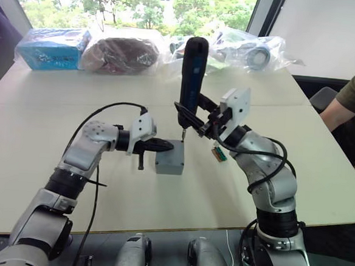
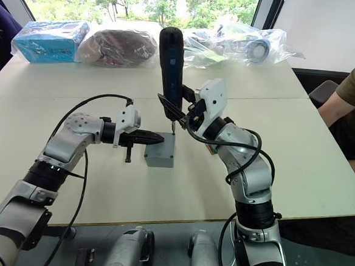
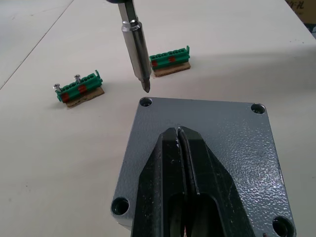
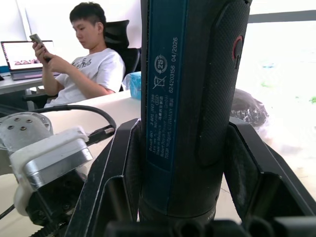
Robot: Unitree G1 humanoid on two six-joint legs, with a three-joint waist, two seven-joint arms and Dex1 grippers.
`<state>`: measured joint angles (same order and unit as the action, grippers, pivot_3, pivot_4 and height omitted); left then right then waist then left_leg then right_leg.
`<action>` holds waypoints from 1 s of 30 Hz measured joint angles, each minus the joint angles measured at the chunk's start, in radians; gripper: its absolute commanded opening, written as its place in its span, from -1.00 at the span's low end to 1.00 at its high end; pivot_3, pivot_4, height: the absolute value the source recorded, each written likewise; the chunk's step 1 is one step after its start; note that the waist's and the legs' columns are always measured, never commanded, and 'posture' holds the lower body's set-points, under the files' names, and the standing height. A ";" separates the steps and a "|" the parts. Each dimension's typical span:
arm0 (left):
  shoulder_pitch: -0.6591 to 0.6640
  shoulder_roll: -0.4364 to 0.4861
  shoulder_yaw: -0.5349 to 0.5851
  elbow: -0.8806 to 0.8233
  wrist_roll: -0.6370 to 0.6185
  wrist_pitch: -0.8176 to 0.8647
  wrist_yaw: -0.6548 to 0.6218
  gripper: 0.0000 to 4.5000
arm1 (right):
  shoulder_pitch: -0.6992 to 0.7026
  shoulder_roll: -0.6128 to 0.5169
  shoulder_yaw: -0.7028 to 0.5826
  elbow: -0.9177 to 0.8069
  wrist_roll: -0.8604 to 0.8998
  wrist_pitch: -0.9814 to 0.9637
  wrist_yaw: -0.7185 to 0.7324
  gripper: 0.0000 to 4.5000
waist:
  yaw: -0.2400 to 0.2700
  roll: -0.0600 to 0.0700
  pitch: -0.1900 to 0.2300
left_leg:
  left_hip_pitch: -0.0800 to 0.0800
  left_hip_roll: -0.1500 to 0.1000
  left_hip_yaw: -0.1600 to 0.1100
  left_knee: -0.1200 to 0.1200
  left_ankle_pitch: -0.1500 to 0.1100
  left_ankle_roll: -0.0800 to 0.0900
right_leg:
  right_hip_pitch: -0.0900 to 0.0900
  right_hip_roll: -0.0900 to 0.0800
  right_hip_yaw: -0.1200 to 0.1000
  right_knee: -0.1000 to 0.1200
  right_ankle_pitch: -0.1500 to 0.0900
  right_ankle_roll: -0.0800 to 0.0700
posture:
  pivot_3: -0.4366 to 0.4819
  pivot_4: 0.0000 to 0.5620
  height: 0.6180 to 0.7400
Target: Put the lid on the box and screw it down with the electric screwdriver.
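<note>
A pale beige table (image 1: 36, 153) fills the near space, made of sections joined along a visible seam. Behind it a wide window (image 1: 138, 2) shows green trees in bright daylight, which lights the tabletop evenly. To the right of the window a dark frame (image 1: 259, 14) meets a plain white wall (image 1: 330, 34). The floor (image 1: 340, 248) beneath the table's near edge is dark grey. In the right wrist view, a black office chair (image 4: 116, 37) stands before a white wall, with a laptop (image 4: 24, 59) open on a desk.
</note>
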<state>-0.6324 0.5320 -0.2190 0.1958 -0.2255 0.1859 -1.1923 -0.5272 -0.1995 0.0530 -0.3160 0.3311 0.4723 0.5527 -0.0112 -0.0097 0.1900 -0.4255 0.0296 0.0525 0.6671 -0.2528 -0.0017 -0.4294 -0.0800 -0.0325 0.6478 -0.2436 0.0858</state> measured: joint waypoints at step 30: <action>0.030 0.015 0.000 -0.023 0.000 0.004 0.007 -1.00 | 0.058 -0.017 0.046 0.065 -0.021 -0.126 0.021 -0.21 | 0.000 -0.004 -0.005 | 0.007 0.000 0.000 -0.001 0.000 0.000 | 0.006 0.000 0.000 -0.001 0.000 0.000 | -0.05 -0.47 1.00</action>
<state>-0.6024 0.5472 -0.2190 0.1725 -0.2252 0.1897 -1.1854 -0.4692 -0.2160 0.0992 -0.2513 0.3106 0.3464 0.5735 -0.0114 -0.0133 0.1847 -0.4187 0.0299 0.0525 0.6663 -0.2529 -0.0015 -0.4232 -0.0800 -0.0323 0.6473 -0.2439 0.0856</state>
